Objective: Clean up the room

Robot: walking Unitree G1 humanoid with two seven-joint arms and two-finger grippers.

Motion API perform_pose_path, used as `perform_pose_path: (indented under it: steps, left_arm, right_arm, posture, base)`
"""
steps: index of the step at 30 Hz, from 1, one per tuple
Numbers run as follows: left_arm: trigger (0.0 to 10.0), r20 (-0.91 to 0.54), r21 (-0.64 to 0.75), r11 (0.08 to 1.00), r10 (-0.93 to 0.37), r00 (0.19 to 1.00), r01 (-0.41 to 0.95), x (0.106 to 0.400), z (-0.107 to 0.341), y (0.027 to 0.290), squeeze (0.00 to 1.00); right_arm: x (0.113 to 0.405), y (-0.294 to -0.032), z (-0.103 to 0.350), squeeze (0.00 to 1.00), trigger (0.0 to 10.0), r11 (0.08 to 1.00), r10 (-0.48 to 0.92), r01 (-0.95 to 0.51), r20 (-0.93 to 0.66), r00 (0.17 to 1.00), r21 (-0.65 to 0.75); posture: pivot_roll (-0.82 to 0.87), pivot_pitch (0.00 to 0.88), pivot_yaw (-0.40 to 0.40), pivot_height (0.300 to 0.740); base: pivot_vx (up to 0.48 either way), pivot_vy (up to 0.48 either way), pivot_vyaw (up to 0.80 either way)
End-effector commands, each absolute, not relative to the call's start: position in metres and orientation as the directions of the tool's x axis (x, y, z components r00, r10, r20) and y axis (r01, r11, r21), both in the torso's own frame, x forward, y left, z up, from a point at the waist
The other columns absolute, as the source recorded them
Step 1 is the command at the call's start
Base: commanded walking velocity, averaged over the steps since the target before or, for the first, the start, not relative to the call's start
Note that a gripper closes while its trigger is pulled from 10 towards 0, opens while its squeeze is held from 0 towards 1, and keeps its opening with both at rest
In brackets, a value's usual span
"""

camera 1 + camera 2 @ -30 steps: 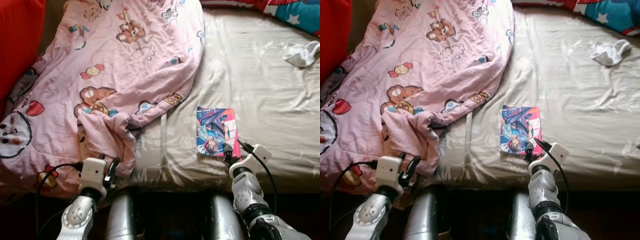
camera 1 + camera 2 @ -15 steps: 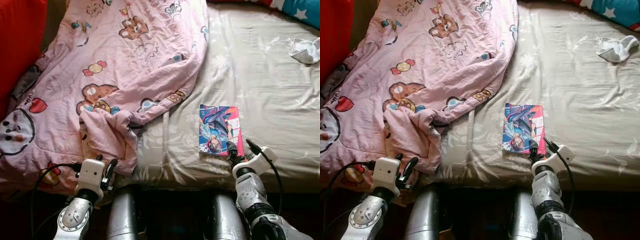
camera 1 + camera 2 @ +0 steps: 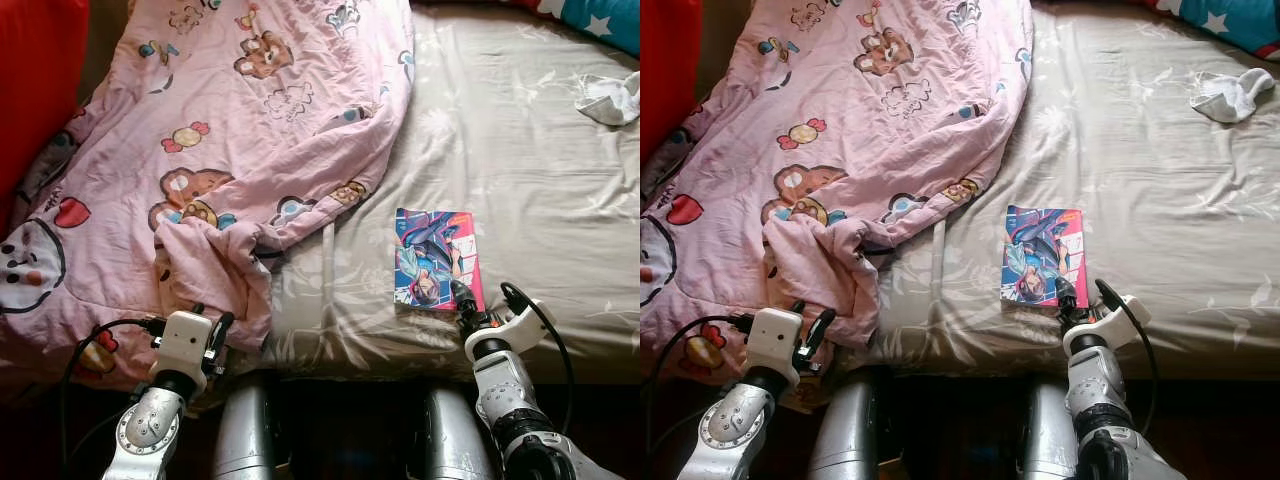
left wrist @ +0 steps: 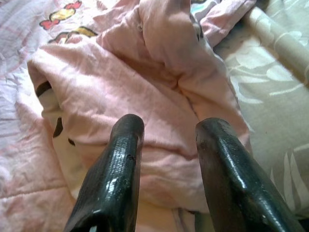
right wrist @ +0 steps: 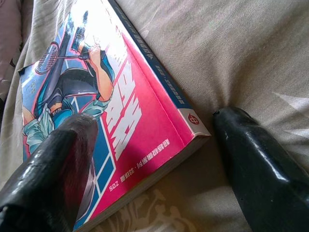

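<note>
A comic book with a bright pink and blue cover lies flat on the beige bed sheet, near the bed's front edge. My right gripper is open at the book's near right corner. In the right wrist view, the book has that corner between the two fingers, which stand apart from it. My left gripper is open at the bed's front edge, facing a bunched fold of the pink cartoon blanket without gripping it.
The pink blanket covers the left half of the bed. A white sock lies at the far right, below a blue star-print pillow. A red cushion stands at the far left. Dark floor runs under the bed's edge.
My right gripper has turned a little, staying at the book's near right corner. The left gripper has barely moved; the camera shifted slightly.
</note>
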State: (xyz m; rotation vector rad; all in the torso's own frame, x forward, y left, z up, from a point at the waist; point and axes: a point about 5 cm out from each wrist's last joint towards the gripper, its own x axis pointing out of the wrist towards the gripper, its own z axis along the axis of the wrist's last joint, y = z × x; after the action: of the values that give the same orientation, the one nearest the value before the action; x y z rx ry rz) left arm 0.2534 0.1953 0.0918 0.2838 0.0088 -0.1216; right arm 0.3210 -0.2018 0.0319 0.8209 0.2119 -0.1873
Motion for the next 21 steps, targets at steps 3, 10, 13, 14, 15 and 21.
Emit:
perform_pose_path:
  steps: [3, 10, 13, 14, 15, 21]
  left_arm:
    - [10.0, -0.054, 0.296, 0.948, -0.106, 0.993, 0.118, 0.25, 0.088, 0.2, 0.0]
    - [10.0, -0.051, 0.296, 0.947, -0.11, 0.993, 0.12, 0.252, 0.089, 0.199, 0.0]
    - [10.0, -0.052, 0.296, 0.947, -0.11, 0.993, 0.121, 0.253, 0.089, 0.2, 0.0]
    - [10.0, -0.052, 0.296, 0.947, -0.112, 0.992, 0.122, 0.253, 0.09, 0.2, 0.0]
    - [10.0, -0.051, 0.295, 0.947, -0.113, 0.992, 0.123, 0.254, 0.09, 0.2, 0.0]
    - [10.0, -0.046, 0.292, 0.948, -0.118, 0.992, 0.126, 0.255, 0.091, 0.199, 0.0]
  right_arm:
    - [0.304, -0.17, 0.005, 0.0, 4.9, 0.634, 0.046, 0.262, -0.374, 0.926, 0.728]
    - [0.304, -0.164, 0.004, 0.0, 0.0, 0.625, 0.096, 0.214, -0.346, 0.933, 0.751]
    - [0.303, -0.159, 0.005, 0.0, 0.0, 0.629, 0.135, 0.173, -0.325, 0.936, 0.758]
    - [0.303, -0.156, 0.005, 0.0, 0.0, 0.643, 0.159, 0.145, -0.317, 0.935, 0.752]
    - [0.303, -0.156, 0.005, 0.0, 0.0, 0.648, 0.163, 0.141, -0.317, 0.934, 0.749]
    - [0.301, -0.155, 0.003, 0.0, 0.0, 0.645, 0.161, 0.146, -0.32, 0.934, 0.75]
  posture:
    - [0.16, 0.292, 0.113, 0.562]
    - [0.17, 0.289, 0.117, 0.562]
    - [0.17, 0.287, 0.12, 0.562]
    - [0.17, 0.286, 0.12, 0.562]
    - [0.17, 0.286, 0.12, 0.562]
    - [0.16, 0.283, 0.124, 0.562]
  base:
    - [0.0, 0.0, 0.0]
    - [0.0, 0.0, 0.0]
    - [0.0, 0.0, 0.0]
    - [0.0, 0.0, 0.0]
    - [0.0, 0.0, 0.0]
    - [0.0, 0.0, 0.0]
